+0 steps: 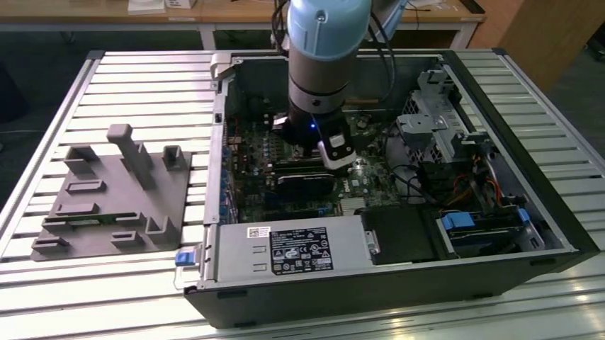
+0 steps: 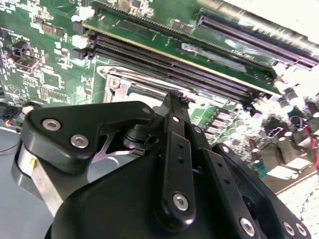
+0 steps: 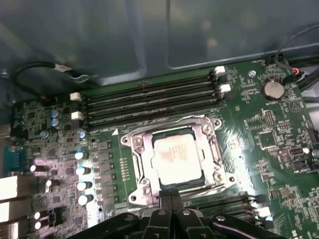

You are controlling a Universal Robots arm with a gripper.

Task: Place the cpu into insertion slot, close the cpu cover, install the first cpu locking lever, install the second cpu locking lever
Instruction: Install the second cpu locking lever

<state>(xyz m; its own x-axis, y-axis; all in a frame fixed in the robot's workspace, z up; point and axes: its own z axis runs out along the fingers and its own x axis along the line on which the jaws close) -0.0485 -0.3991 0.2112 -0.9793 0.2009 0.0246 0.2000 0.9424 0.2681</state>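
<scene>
Arm: the arm [image 1: 319, 64] is being seen in the exterior view reaching down into an open computer case [image 1: 529, 212] lying on a slatted metal table [image 1: 142, 78].
Gripper: the gripper [image 3: 171, 195] is being held low over the green motherboard [image 3: 279, 124], its two fingertips pressed together with nothing seen between them, right at the near edge of the cpu cover [image 3: 144, 172]; whether contact is being made cannot be told.
Cpu: the cpu [image 3: 175, 154] is lying flat in the insertion slot [image 3: 175, 175], its pale silver face showing through the cover's cut-out centre.
Cpu cover: the silver frame is lying down flat around the chip in the first wrist view; in the second wrist view its corner [image 2: 117, 79] is showing beyond the gripper body.
Memory slots: long black slots [image 3: 149, 99] are running alongside the far side of the socket.
Surroundings: a grey fixture block [image 1: 118, 191] is sitting on the table at the exterior view's left, well apart from the case.
</scene>
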